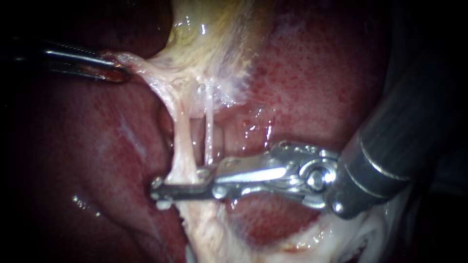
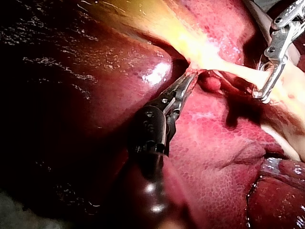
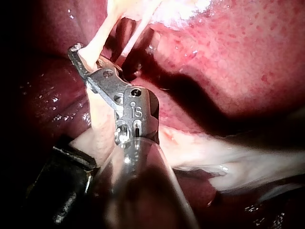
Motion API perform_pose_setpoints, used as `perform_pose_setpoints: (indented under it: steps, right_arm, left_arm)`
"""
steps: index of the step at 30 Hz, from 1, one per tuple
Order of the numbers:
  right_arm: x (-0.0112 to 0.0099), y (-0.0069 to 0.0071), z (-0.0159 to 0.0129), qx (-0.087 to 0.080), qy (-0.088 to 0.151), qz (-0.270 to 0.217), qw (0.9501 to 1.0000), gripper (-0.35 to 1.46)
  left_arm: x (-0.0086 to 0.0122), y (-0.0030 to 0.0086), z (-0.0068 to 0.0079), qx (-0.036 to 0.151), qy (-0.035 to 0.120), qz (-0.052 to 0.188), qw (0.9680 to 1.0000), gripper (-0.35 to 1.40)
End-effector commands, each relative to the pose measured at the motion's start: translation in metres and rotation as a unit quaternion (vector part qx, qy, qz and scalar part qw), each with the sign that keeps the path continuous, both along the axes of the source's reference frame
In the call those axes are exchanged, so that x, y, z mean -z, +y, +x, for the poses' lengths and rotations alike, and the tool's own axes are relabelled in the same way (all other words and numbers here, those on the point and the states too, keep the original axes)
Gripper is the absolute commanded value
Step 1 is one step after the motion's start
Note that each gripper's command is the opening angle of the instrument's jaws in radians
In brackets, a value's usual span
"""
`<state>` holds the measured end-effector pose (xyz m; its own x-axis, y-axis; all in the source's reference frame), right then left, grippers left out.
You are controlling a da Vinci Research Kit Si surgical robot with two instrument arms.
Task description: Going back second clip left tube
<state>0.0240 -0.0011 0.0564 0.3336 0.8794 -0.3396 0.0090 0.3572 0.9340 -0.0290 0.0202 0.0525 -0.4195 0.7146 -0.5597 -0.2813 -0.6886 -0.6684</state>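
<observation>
The pale left tube [image 1: 183, 151] runs down from the yellowish gallbladder [image 1: 214, 34], with the thinner right tube [image 1: 209, 131] beside it. My right instrument [image 1: 161, 190] comes in from the right. Its long narrow jaws lie across the left tube low down, one on each side, shut on it. White clip ends can be made out at the jaw tips and lower down at the tube's left edge. The same jaws show around the tube in the right wrist view [image 3: 78, 52] and in the left wrist view [image 2: 261, 93]. My left instrument [image 1: 114, 70] is shut on the gallbladder's pale edge and holds it stretched to the left [image 2: 188, 81].
Red liver [image 1: 317, 73] surrounds the tubes on both sides. White fatty tissue [image 1: 209, 234] lies below the right instrument's jaws. A dark blocky object [image 3: 62, 191] sits beside the right instrument's shaft in the right wrist view.
</observation>
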Motion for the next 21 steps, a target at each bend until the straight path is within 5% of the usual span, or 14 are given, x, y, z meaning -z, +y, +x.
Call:
perform_pose_setpoints:
  steps: [1,5,8,12,15,21]
  right_arm:
    - [-0.0002,0.0,0.0001,0.0,0.002,-0.006,1.0,0.1]
    - [-0.0019,-0.0005,0.0007,0.003,-0.022,-0.048,0.9986,0.42]
    - [-0.0035,-0.0009,0.0007,0.005,-0.045,-0.096,0.9944,0.48]
    - [-0.0042,-0.0008,-0.0003,0.003,-0.041,-0.157,0.9867,0.5]
    - [-0.0037,-0.0008,-0.002,0.009,-0.032,-0.205,0.9781,0.5]
    - [-0.0015,-0.0002,-0.0072,0.026,-0.014,-0.304,0.9523,0.5]
  left_arm:
    - [0.0,0.0,0.0,0.0,0.0,0.0,1.0,-0.35]
    - [0.0,0.0,0.0,0.0,0.0,0.0,1.0,-0.35]
    - [0.0,0.0,0.0,0.0,0.0,0.0,1.0,-0.35]
    - [-0.0001,0.0,0.0001,0.0,0.0,0.0,1.0,-0.35]
    - [-0.0002,0.0001,0.0003,-0.001,-0.001,0.0,1.0,-0.35]
    - [-0.0003,0.0001,0.0005,0.0,0.0,-0.001,1.0,-0.35]
